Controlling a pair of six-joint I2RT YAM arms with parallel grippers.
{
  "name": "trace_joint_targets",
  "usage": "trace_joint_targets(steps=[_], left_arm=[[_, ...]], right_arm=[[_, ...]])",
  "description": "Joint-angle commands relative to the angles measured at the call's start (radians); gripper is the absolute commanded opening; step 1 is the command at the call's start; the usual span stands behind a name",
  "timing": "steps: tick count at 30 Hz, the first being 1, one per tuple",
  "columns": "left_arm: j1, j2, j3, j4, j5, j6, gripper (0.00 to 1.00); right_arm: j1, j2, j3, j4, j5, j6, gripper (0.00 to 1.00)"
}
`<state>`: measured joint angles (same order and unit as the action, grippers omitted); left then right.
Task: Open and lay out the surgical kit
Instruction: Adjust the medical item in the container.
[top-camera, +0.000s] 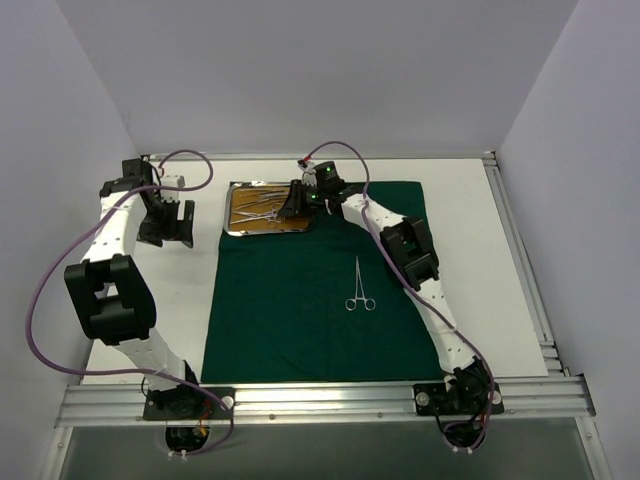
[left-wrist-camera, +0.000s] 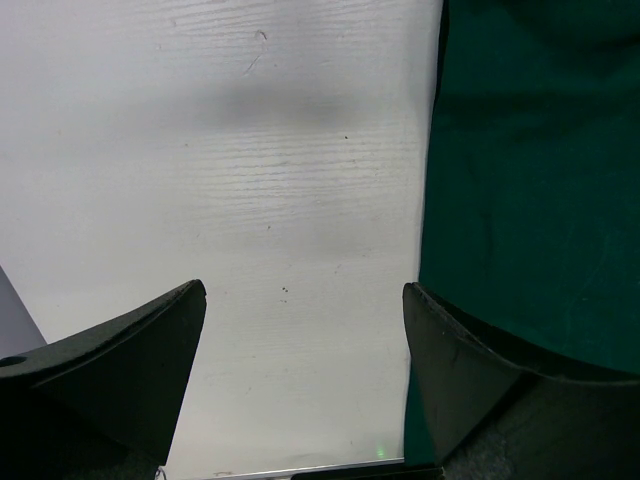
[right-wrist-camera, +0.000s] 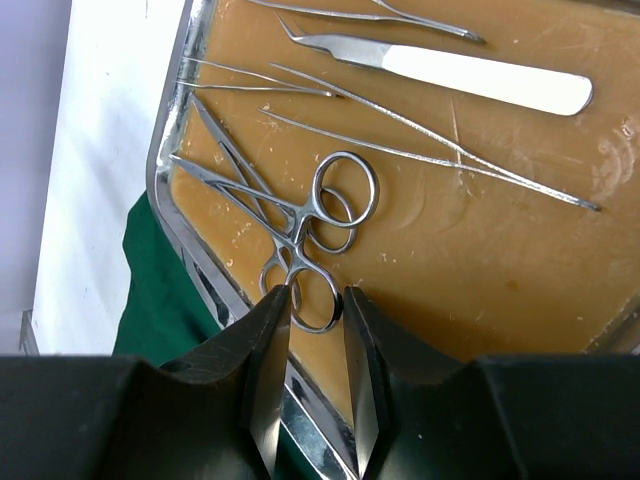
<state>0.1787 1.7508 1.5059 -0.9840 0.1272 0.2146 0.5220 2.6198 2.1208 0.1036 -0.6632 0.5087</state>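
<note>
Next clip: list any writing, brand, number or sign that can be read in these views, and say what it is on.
None: no text can be read in any view.
Steel tray: no stamp visible.
Clamps in the tray, white-handled tool: no engraving can be made out.
Green cloth, table: plain.
Clamp on the cloth: too small to check.

Overhead wide, wrists close, cloth (top-camera: 300, 330) shared
</note>
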Motion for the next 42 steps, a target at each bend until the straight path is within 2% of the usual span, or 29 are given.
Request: trace_joint_targets(steps=[1, 7, 12, 23, 33, 38, 42], left_arm=[[0.010, 0.001, 0.031, 0.008, 0.000, 0.006, 0.89], [0.010, 0.001, 0.036, 0.010, 0.003, 0.006, 0.89], [0.010, -0.005, 0.030, 0.011, 0.000, 0.008, 0.89], [0.011, -0.002, 0.043, 0.011, 0.015, 0.011, 0.89], [-0.008, 0.024, 0.117, -0.025, 0.104, 0.022, 0.88], [-0.053, 0.041, 0.155, -0.035, 0.095, 0.022, 0.88], [-0.054, 0.036, 0.154, -0.036, 0.092, 0.023, 0.88]], right_arm=[[0.003, -0.037, -0.044, -0.097, 0.010, -0.028, 0.25], [0.013, -0.024, -0.045, -0.101, 0.022, -0.047, 0.13], [0.012, -0.021, -0.055, -0.062, 0.010, -0.018, 0.00], [0.001, -0.147, -0.082, 0.001, -0.015, 0.065, 0.00], [-0.016, -0.319, -0.318, 0.160, 0.037, 0.172, 0.00], [-0.042, -0.383, -0.442, 0.280, 0.039, 0.255, 0.00], [-0.053, -0.420, -0.482, 0.295, 0.074, 0.263, 0.00]])
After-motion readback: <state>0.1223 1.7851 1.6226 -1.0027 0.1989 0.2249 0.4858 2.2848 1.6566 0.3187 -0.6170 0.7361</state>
